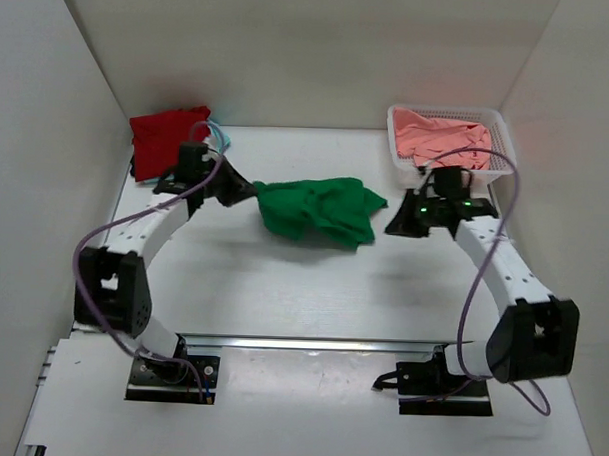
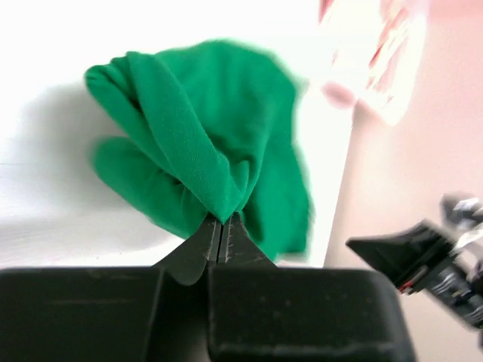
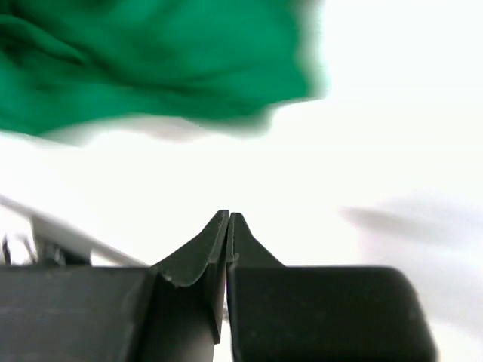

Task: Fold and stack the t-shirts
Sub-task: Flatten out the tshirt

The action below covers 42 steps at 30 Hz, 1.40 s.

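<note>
A bright green t-shirt (image 1: 315, 210) hangs bunched over the middle of the table. My left gripper (image 1: 252, 191) is shut on its left end and holds it up; the left wrist view shows the cloth (image 2: 204, 151) pinched between the closed jaws of that gripper (image 2: 221, 220). My right gripper (image 1: 393, 227) is shut and empty, just right of the green shirt, which shows blurred at the top of the right wrist view (image 3: 151, 60). A dark red shirt (image 1: 168, 135) lies folded at the back left with pale turquoise cloth (image 1: 221, 135) showing beside it. A salmon pink shirt (image 1: 443, 136) lies in the basket.
A white mesh basket (image 1: 399, 151) stands at the back right against the wall. White walls close in the table on the left, back and right. The arm bases and a metal rail (image 1: 310, 343) run along the near edge.
</note>
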### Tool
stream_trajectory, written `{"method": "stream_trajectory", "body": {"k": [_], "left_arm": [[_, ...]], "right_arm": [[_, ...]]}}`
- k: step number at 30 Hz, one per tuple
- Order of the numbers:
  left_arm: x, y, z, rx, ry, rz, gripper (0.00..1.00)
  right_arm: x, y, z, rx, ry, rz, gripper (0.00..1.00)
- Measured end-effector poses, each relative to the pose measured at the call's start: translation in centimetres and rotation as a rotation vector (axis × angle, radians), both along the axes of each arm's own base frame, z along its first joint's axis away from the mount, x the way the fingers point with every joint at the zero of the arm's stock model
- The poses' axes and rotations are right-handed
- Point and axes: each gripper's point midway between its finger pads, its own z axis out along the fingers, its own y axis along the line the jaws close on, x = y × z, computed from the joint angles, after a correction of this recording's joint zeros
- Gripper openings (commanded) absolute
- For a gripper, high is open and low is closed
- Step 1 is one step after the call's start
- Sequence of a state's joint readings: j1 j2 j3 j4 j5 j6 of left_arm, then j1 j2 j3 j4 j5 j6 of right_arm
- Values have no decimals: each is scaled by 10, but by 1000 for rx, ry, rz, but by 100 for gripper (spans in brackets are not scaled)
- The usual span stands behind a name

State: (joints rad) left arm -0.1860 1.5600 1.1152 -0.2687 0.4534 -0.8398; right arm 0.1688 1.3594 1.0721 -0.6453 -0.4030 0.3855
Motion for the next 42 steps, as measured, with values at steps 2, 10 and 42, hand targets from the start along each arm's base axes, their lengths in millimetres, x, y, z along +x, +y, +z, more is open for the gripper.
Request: {"method": "stream_trajectory", "body": {"k": [2, 10, 42], "left_arm": [[4, 25, 36, 1, -70, 84, 4], [-5, 47, 93, -15, -152, 194, 4], [-58, 60, 64, -187, 3, 269, 24]], "right_arm": [[1, -39, 14, -46, -32, -97, 0], [-51, -86, -22, -130, 183, -232, 0], [83, 310, -113, 395, 252, 272, 0]]}}
